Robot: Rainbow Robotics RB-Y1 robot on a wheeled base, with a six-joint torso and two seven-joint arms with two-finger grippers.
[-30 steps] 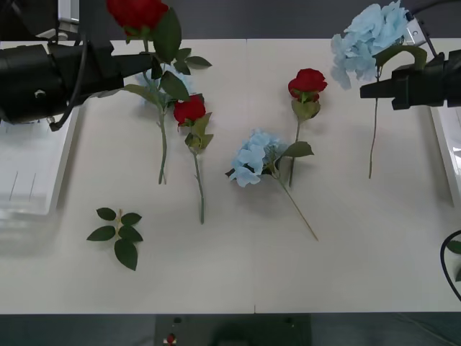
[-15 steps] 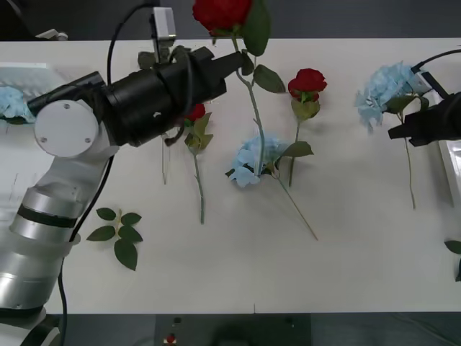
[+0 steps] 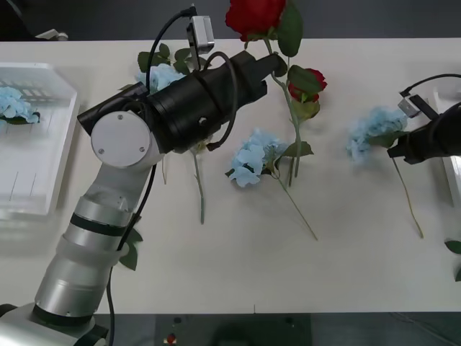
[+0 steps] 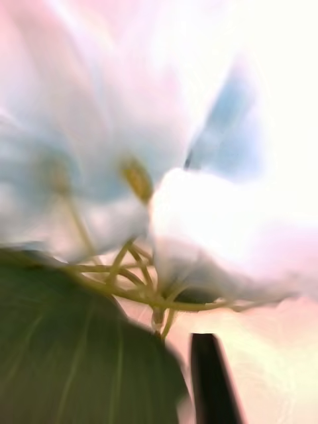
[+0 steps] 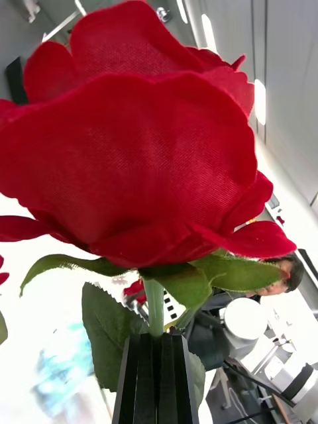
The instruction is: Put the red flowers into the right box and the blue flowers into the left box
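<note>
Two grippers, only the left clamped on a stem. Left gripper [image 3: 272, 66], top centre of the front view, fingers together on a red rose [image 3: 255, 14]. Right gripper [image 3: 395, 150], right edge, releasing a blue flower [image 3: 369, 130] low over the table [image 3: 238, 267]. Left box [image 3: 32, 180] at upper left holds one blue cluster [image 3: 14, 102].

No legible text, labels, brands or nos. can be made out on any obj. or surface in the views.
</note>
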